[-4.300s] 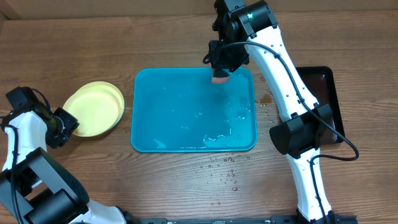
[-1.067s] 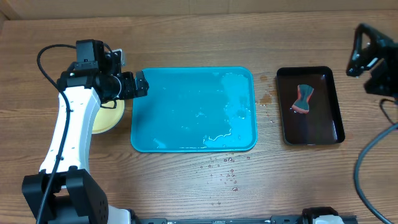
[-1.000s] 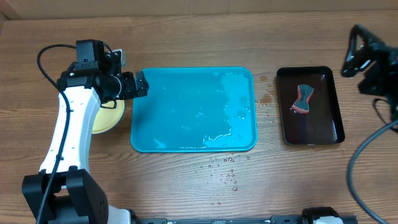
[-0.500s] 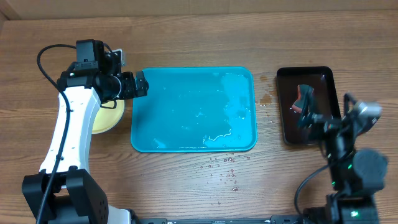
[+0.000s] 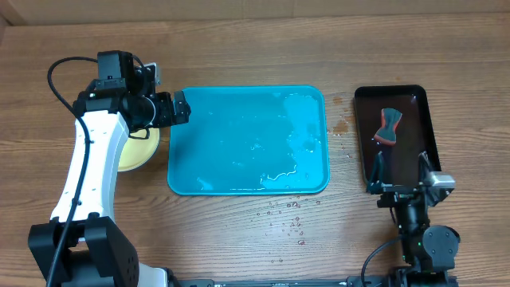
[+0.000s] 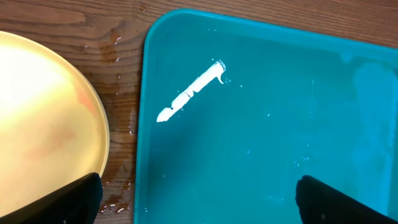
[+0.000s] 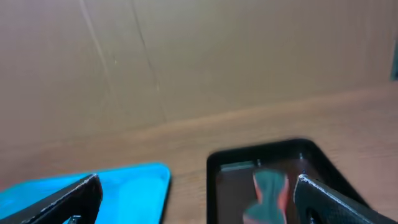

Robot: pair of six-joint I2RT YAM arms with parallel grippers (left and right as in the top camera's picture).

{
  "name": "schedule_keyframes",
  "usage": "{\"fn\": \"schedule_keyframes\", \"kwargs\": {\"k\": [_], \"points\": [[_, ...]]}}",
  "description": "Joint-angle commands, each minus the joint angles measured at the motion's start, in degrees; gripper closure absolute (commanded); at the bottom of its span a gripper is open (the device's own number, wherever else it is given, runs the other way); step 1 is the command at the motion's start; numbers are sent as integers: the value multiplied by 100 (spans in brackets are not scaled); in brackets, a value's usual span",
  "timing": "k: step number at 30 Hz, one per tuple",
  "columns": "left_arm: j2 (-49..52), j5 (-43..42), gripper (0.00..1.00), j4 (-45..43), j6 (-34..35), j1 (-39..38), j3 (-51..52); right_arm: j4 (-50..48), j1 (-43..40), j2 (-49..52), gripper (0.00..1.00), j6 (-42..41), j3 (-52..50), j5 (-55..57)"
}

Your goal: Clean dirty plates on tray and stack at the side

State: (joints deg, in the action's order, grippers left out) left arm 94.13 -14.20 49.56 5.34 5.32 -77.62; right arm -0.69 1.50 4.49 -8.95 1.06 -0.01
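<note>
Seen from overhead on the wooden bench point(image 5: 239, 48): the turquoise tray point(image 5: 239, 151) in the middle, with a wet film point(image 5: 299, 112) toward its far right corner and water drops point(image 5: 291, 211) on the wood at its near side. Just left of it, a pale yellow-green plate point(image 5: 137, 153), mostly hidden there under the left arm point(image 5: 88, 159); number of plates in that spot not possible to tell. Above the far left corner of the tray, the left pincer point(image 5: 182, 108), open and empty. Shown only by the left wrist view: the wide gap of this pincer point(image 6: 200, 200), a faint orange tinge on the plate point(image 6: 43, 124) near its right rim, and a thin wet strip of wood between plate and tray point(image 6: 261, 137), so apart, not touching. At the right, a narrow black tray point(image 5: 414, 102) with a red and dark scrubber point(image 5: 389, 126) inside. Over its near end, the right pincer point(image 5: 402, 169), fingers point(image 5: 381, 166) spread, holding nothing. In the right wrist view, blurred: the same pincer point(image 7: 199, 202) open, black tray point(image 7: 227, 174), scrubber point(image 7: 268, 190), a corner of the turquoise tray point(image 7: 124, 186), and a brown wall point(image 7: 186, 62) behind.
</note>
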Motion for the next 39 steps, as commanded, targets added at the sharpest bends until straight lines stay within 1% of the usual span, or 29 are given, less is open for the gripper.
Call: {"fn": "schedule_keyframes", "kwargs": {"k": [1,4,8,30,33,36,38,39], "points": [[-70,-22,0,-9,-68,0,-96,354,4,-391,0,2,-59,-11],[-70,-22,0,-7,-68,0,-96,551,46,-437,0,0,-59,-17],[-70,-22,0,-7,-68,0,-96,553,173,-437,0,2,-59,-28],[-72,-22,0,-7,-70,0,-96,553,177,-433,0,2,-59,-11],[-216,35,0,79,-81,0,-96,553,177,-433,0,2,-59,-11],[-428,306,0,76,-166,-11,-72,553,177,-433,0,2,-59,-11],[-660,299,0,-57,-282,-11,22,553,177,-433,0,2,-59,-11],[-973,258,0,-374,-398,-11,227,553,177,-433,0,2,-59,-11]]}}
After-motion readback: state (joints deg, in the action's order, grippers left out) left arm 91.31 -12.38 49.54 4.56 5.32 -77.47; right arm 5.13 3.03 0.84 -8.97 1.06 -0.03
